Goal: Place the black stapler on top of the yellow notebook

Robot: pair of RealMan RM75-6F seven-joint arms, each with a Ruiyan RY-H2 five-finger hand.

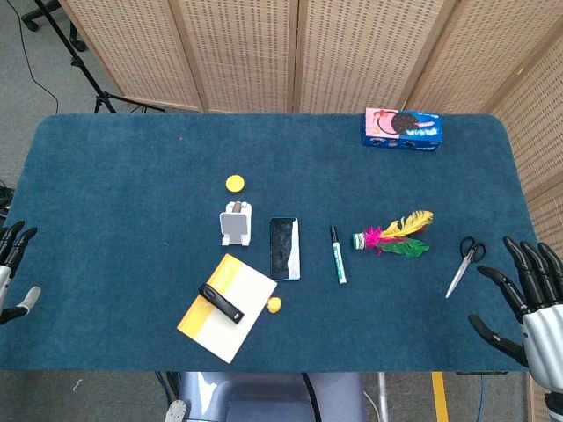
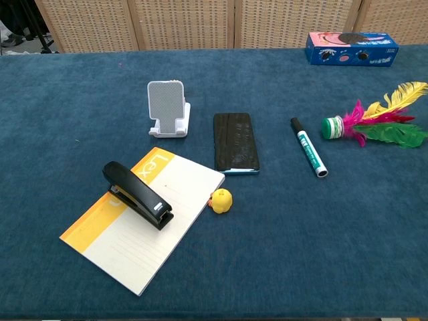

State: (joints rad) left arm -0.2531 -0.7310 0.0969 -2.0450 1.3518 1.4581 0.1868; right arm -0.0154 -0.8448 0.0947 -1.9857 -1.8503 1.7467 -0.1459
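Observation:
The black stapler (image 1: 221,302) (image 2: 137,194) lies across the yellow notebook (image 1: 230,328) (image 2: 178,195) near the table's front edge, left of centre. My left hand (image 1: 9,268) shows only at the far left edge of the head view, off the table, fingers apart and holding nothing. My right hand (image 1: 526,303) hangs at the front right corner, fingers spread, empty. Neither hand appears in the chest view.
Around the notebook are a small yellow duck (image 2: 221,200), a white phone stand (image 2: 167,108), a black phone (image 2: 235,142) and a marker (image 2: 308,155). A feather shuttlecock (image 2: 376,122), scissors (image 1: 464,264), a yellow cap (image 1: 234,183) and a cookie box (image 1: 402,128) lie further off.

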